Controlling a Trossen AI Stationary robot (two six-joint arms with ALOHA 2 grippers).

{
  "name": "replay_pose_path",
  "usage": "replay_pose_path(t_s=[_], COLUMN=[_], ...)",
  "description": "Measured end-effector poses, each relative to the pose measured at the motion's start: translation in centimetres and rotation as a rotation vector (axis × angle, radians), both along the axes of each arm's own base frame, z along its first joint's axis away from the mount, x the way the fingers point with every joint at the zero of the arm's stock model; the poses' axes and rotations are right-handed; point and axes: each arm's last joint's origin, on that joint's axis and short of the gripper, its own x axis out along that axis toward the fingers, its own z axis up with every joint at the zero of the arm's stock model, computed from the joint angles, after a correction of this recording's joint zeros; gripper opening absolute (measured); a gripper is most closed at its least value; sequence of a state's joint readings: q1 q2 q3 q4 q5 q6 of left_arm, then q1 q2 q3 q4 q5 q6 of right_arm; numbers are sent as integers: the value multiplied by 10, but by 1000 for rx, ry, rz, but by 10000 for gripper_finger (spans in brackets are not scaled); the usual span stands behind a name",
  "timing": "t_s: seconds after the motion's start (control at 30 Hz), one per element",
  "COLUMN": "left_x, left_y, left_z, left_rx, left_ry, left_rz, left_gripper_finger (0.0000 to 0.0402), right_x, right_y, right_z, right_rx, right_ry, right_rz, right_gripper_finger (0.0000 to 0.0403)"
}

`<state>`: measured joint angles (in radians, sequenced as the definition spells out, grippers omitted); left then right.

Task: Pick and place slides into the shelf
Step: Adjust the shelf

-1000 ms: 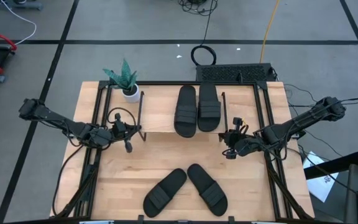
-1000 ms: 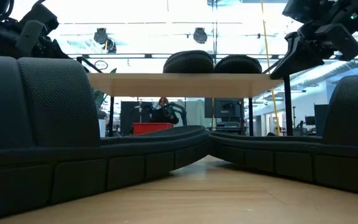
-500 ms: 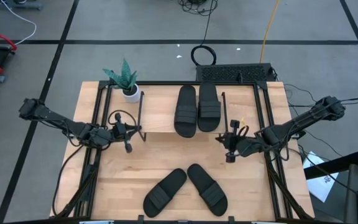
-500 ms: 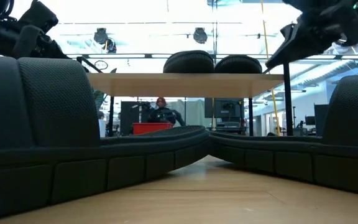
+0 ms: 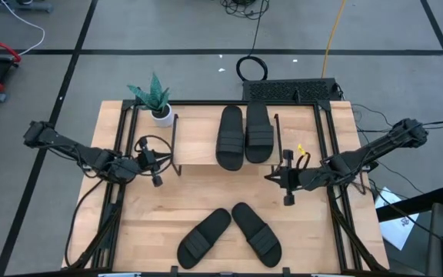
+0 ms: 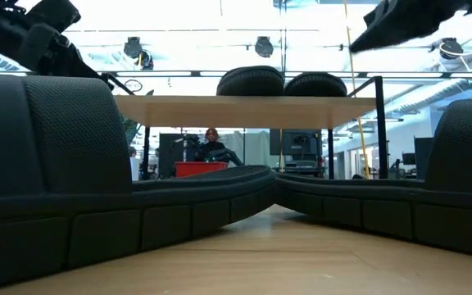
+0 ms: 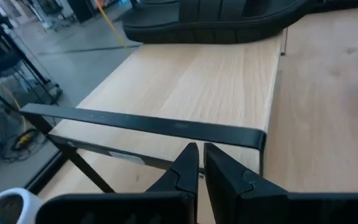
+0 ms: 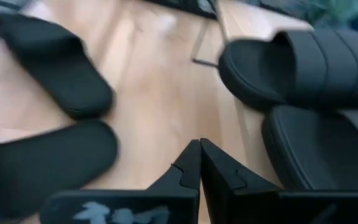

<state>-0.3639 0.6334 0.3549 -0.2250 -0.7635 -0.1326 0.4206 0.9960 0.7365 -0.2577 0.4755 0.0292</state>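
High view shows me two slides (image 5: 244,135) on the shelf (image 5: 198,154), two more (image 5: 229,235) waiting on the tabletop (image 5: 152,215), both end effectors, left (image 5: 158,174) and right (image 5: 287,190), pinched shut, holding nothing.

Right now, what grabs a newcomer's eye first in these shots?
Two black slides sit side by side on the shelf top board at the table's far middle, while another pair lies splayed in a V on the table near the front edge. The left gripper and right gripper, both shut and empty, hang off the shelf's two ends.
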Motion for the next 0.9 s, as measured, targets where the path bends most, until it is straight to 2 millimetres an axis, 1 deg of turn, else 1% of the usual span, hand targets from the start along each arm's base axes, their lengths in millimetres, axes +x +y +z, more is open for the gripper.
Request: replay_pose_path(t_s=[0.17,0.23,0.3,0.37,0.43,0.5,0.57,0.63,0.73,0.83,0.9], left_x=[-3,-5,-5,-5,-3,-1,0,1,2,6,11], left_y=[-8,-14,-24,-34,-44,-51,-53,-53,-49,-46,-46], left_z=[9,12,15,20,26,32,37,40,36,27,20], left_rx=[0,31,71,118,183,242,281,274,166,54,13], left_ry=[50,60,62,37,-35,-107,-162,-189,-166,-102,-57], left_rz=[-96,-175,-324,-500,-677,-787,-804,-773,-690,-609,-562], left_gripper_finger=[26,26,21,8,4,6,5,2,4,2,2], right_x=[-13,-21,-33,-45,-55,-62,-65,-67,-68,-70,-71], right_y=[-2,-5,-9,-14,-19,-24,-28,-30,-36,-43,-45], right_z=[22,32,40,46,51,50,48,44,30,12,4], right_rx=[78,108,120,110,104,93,88,89,72,35,23], right_ry=[-67,-113,-145,-176,-215,-250,-260,-244,-203,-124,-90], right_rz=[120,154,193,203,206,202,193,175,71,-78,-142], right_gripper_finger=[0,0,0,0,0,0,0,0,0,0,0])
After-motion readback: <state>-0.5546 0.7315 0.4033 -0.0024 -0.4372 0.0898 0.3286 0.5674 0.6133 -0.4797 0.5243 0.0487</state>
